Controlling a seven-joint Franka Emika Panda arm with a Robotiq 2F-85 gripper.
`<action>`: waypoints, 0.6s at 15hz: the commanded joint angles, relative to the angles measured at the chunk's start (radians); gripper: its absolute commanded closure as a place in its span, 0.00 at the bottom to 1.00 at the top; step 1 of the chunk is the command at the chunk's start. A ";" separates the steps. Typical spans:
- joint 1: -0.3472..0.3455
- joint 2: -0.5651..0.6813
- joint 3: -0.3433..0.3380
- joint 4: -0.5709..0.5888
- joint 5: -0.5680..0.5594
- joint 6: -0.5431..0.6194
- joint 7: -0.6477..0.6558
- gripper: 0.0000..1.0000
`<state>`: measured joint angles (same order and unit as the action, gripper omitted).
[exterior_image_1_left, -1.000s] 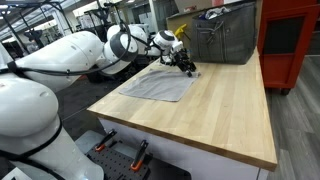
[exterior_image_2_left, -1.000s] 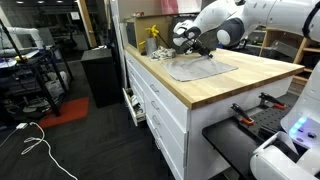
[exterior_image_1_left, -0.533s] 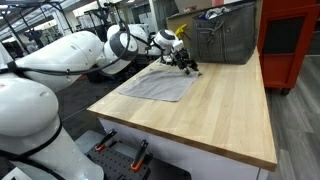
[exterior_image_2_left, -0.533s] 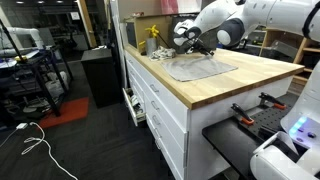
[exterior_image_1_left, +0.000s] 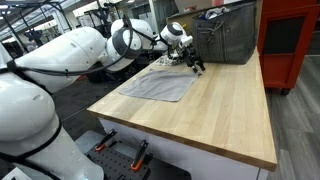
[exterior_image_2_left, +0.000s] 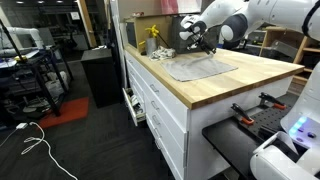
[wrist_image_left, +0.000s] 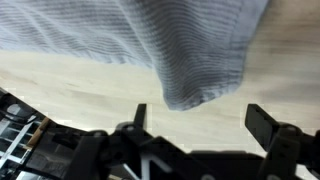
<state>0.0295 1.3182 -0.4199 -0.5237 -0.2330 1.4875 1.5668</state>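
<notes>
Left to right in an exterior view: the grey cloth (exterior_image_1_left: 160, 85) lies flat on the left part of the wooden counter (exterior_image_1_left: 225, 115). The pincer (exterior_image_1_left: 192, 66) hangs just over the cloth's far corner, spread wide with nothing in it. The wrist view agrees: that corner lies on the wood just ahead of the two fingers (wrist_image_left: 262, 120). Right of that there's a grey fabric bag (exterior_image_1_left: 225, 40), then a red cabinet (exterior_image_1_left: 290, 40).

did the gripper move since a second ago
Yes. The gripper has lifted away from the grey cloth and shifted slightly toward the fabric bag behind it, with its fingers open.
</notes>
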 joint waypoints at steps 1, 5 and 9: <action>-0.057 -0.062 0.047 -0.031 0.046 0.089 -0.072 0.00; -0.079 -0.040 0.051 0.000 0.038 0.124 -0.093 0.00; -0.082 -0.035 0.054 0.000 0.039 0.130 -0.094 0.00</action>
<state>-0.0523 1.2829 -0.3655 -0.5236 -0.1939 1.6174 1.4725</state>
